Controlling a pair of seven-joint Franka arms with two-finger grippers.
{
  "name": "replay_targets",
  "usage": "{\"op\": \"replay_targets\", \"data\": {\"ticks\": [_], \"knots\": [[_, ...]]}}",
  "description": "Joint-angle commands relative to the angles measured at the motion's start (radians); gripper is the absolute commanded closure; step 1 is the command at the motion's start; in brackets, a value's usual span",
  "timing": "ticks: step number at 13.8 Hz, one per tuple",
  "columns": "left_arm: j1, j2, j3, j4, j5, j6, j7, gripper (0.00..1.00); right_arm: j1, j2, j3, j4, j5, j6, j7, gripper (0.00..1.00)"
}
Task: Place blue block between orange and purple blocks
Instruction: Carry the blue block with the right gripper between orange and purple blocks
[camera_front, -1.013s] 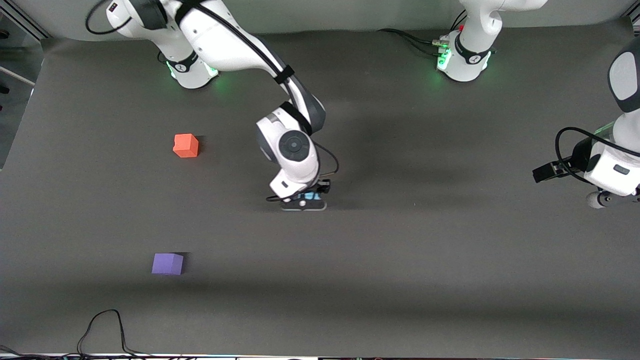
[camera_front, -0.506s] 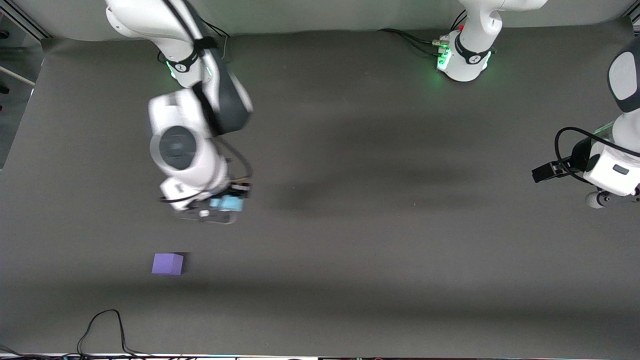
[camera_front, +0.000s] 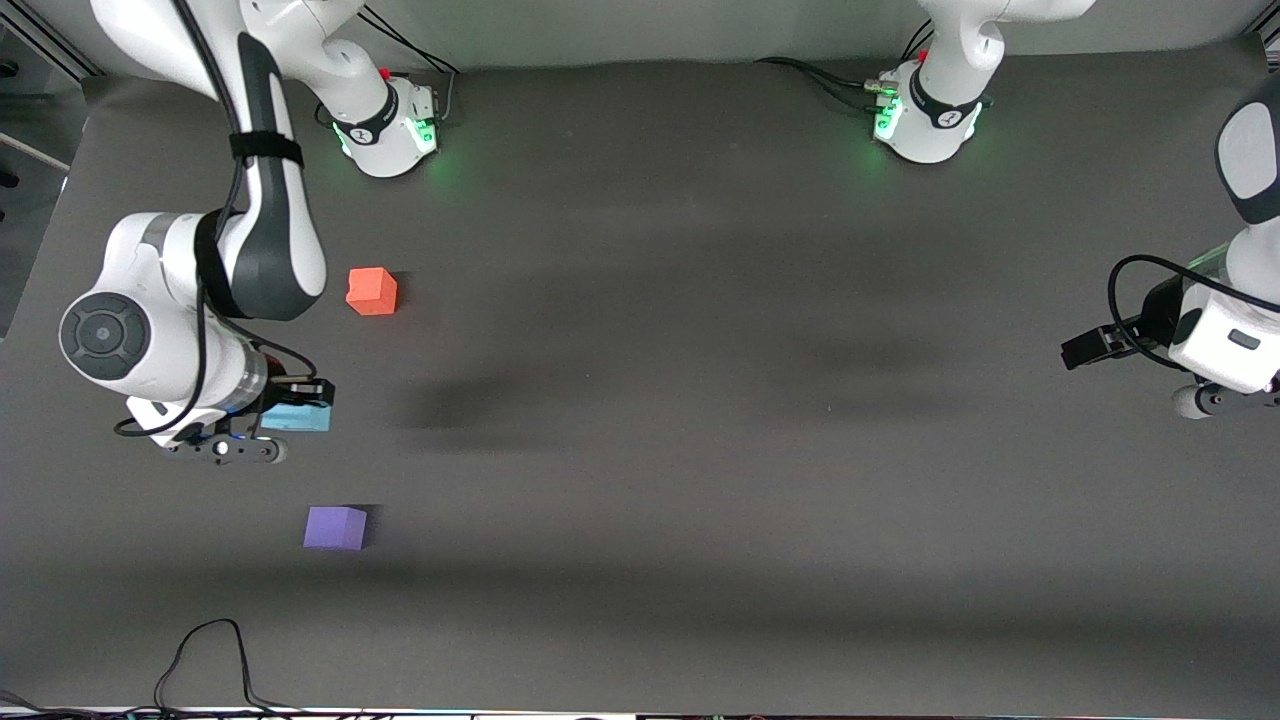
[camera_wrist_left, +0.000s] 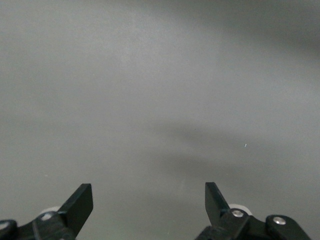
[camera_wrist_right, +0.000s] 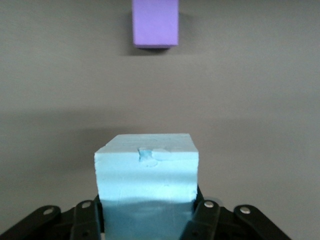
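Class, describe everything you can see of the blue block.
The blue block is a light sky-blue matte cube, foam-like, with a small dent on one face. The right gripper is shut on it, fingers pressing two facing sides. It hangs in the air, over the table between the orange block and purple block.

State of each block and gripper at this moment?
blue block: held in the air by the right gripper
right gripper: shut on the blue block, over the table between the two other blocks
orange block: resting on the table, untouched
purple block: resting on the table, untouched
left gripper: open, empty, waiting
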Motion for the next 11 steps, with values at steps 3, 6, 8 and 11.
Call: {"op": "replay_targets", "data": {"ticks": [3, 6, 8, 11], "knots": [[-0.008, -0.038, 0.014, -0.042, -0.011, 0.023, 0.065, 0.0, 0.027, -0.1, -0.005, -0.38, 0.004, 0.423, -0.055, 0.87], [-0.007, -0.018, 0.014, 0.007, -0.01, 0.015, 0.075, 0.0, 0.024, -0.063, 0.001, -0.488, 0.019, 0.613, -0.054, 0.88], [-0.002, -0.011, 0.015, 0.042, -0.01, -0.003, 0.07, 0.0, 0.033, -0.01, 0.016, -0.497, 0.114, 0.656, -0.101, 0.88], [0.0, -0.021, 0.02, 0.081, -0.01, -0.084, 0.064, 0.0, 0.033, 0.047, 0.044, -0.497, 0.426, 0.675, -0.379, 0.92]]}}
